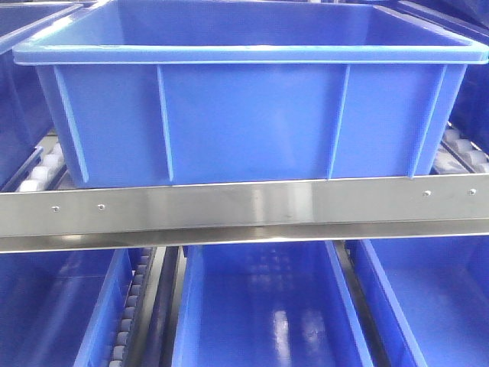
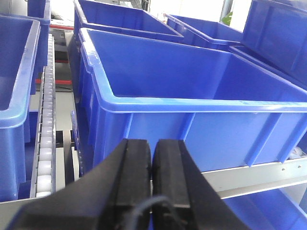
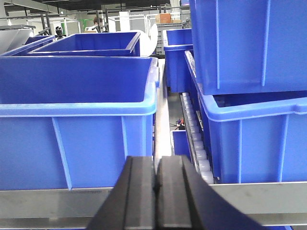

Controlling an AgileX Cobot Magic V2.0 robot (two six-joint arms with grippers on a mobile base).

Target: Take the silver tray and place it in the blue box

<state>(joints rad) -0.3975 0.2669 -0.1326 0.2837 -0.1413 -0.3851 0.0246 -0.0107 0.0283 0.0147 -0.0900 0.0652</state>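
The silver tray is not in any view. A large blue box [image 1: 252,115] stands on the upper rack level behind a steel rail; its inside looks empty. It also shows in the left wrist view [image 2: 192,91] and in the right wrist view [image 3: 76,115]. My left gripper [image 2: 152,143] is shut and empty, low in front of the box's near wall. My right gripper [image 3: 157,160] is shut and empty, facing the gap beside the box's right corner. Neither gripper shows in the front view.
A steel rail [image 1: 244,210] crosses in front of the box. Roller tracks [image 2: 45,143] [image 3: 196,139] run beside it. More blue boxes stand below [image 1: 260,306], to the left [image 2: 14,96], behind [image 2: 124,19] and stacked at the right [image 3: 254,86].
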